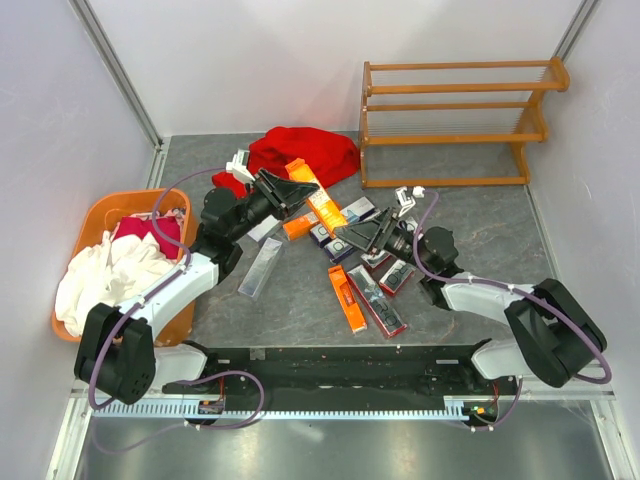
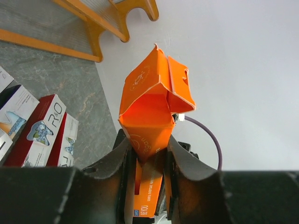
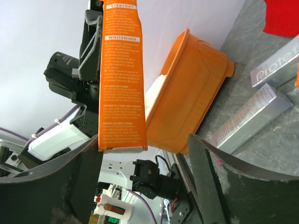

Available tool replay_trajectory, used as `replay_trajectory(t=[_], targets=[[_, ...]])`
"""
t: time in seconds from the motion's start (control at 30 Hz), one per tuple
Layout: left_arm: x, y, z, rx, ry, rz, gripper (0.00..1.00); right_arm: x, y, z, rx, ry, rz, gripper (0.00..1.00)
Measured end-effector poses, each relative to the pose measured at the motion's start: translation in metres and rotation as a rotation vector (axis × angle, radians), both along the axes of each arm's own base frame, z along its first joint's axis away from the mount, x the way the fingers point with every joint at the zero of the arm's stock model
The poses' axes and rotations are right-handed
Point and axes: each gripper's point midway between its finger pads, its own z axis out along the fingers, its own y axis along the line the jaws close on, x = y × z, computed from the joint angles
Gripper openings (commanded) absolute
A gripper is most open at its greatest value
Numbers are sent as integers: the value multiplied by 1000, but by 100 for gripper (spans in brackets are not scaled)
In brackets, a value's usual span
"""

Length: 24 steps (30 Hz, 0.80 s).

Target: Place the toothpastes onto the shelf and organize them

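The wooden shelf (image 1: 455, 120) stands upright at the far right of the table, against the back wall, with three slatted tiers and slanted side frames. One orange toothpaste box (image 1: 318, 200) is raised off the table, pinched in the left gripper (image 2: 148, 151), with its end flaps sprung open. The rest lie flat, scattered mid-table: more orange boxes (image 1: 346, 298), silver-grey boxes (image 1: 261, 267) and dark boxes (image 1: 378, 300).

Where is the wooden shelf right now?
In the top view, the shelf stands at the far right, against the back wall, just right of the red cloth.
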Motion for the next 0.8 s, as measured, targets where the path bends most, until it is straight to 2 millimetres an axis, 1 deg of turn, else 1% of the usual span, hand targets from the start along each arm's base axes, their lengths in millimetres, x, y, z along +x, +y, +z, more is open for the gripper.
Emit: replay_trajectory(t=[0.03,0.1,0.2,0.23,0.3,0.33,0.37,0.43,0.47,0.53,0.57,0.6,0.63,0.7,0.8], targets=[[0,0,0,-2,-1,0,30,1,1,1,6,-1,2,68],[0,0,1,-4,-2,1,30,3,3,6,25,-8,6,66],[0,0,1,-5,-1,1,31,4,3,12,53,-15,10,56],[0,0,1,-6,0,1,31,4,3,13,58,-16,11,49],[0,0,1,-6,0,2,34,3,3,16,72,-17,14,42],[0,0,1,-6,1,2,36,3,3,18,78,-19,15,37],[0,0,1,-6,1,2,44,2,3,19,83,-21,17,34],[0,0,2,-8,-2,2,55,2,3,20,88,-14,18,29],[0,0,2,-11,-2,2,66,2,3,20,88,-15,19,28],[0,0,1,-13,1,2,76,2,3,18,84,-7,18,25],[0,0,1,-10,1,2,84,3,3,17,80,-2,17,24],[0,0,0,-5,0,2,87,3,3,16,78,2,15,23],[-1,1,-1,3,5,3,99,4,3,16,78,3,12,22],[-2,2,-7,42,11,6,100,6,2,13,69,13,4,21],[-1,5,-8,112,13,22,100,13,-4,8,57,32,-23,21]])
